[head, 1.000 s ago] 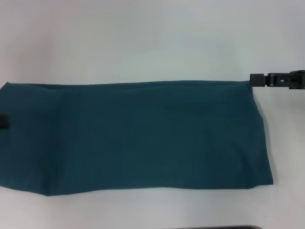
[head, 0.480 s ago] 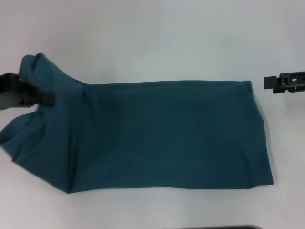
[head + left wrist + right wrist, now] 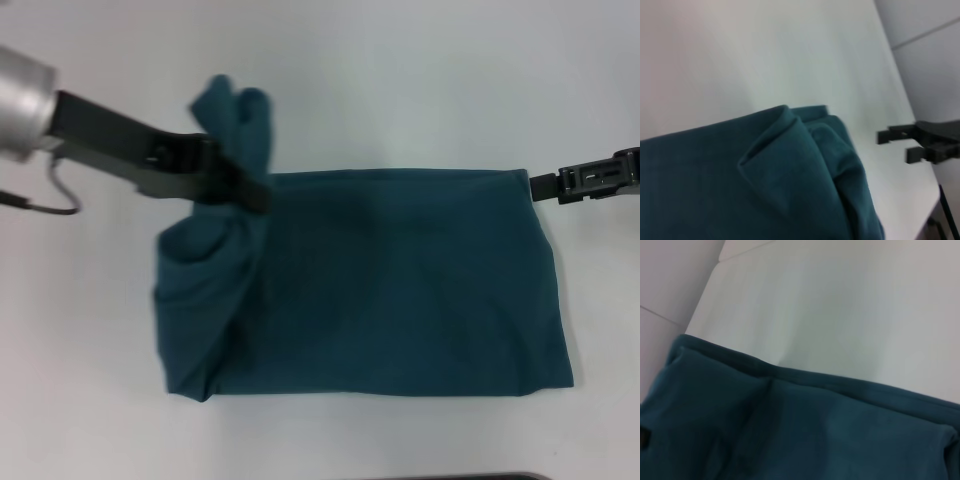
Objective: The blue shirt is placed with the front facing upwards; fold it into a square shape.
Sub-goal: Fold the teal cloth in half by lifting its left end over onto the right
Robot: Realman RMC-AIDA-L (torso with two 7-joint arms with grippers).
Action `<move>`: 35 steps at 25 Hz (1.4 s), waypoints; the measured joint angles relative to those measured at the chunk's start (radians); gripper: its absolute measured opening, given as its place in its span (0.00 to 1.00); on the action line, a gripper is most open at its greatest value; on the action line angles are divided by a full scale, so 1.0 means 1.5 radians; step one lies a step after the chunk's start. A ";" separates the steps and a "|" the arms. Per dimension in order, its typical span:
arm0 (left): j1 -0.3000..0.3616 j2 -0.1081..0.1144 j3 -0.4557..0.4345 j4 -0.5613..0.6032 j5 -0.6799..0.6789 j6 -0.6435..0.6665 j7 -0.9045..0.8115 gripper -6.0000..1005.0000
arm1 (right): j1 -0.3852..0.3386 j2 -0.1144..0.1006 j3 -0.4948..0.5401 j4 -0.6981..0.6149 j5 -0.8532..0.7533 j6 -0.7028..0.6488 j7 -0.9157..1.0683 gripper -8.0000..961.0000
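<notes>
Now | blue shirt (image 3: 400, 290) plain, bunched | left end effector (image 3: 245, 190) gripping its lifted end

The head view looks from above, almost straight down, on the white table (image 3: 400, 80), and takes in the whole blue shirt (image 3: 400, 290) in the middle of the frame. The left wrist view is very near the cloth (image 3: 730, 175) and looks low across the table; it shows the right gripper (image 3: 920, 142) at the right edge of its frame, which the head view also shows at its right edge (image 3: 545, 186). The right wrist view is close over the shirt's edge (image 3: 840, 435), facing the table's far side.
</notes>
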 joint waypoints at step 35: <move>-0.057 -0.004 0.322 0.162 -0.266 -0.289 -0.048 0.08 | 0.018 0.002 -0.003 0.011 -0.002 0.026 0.000 0.90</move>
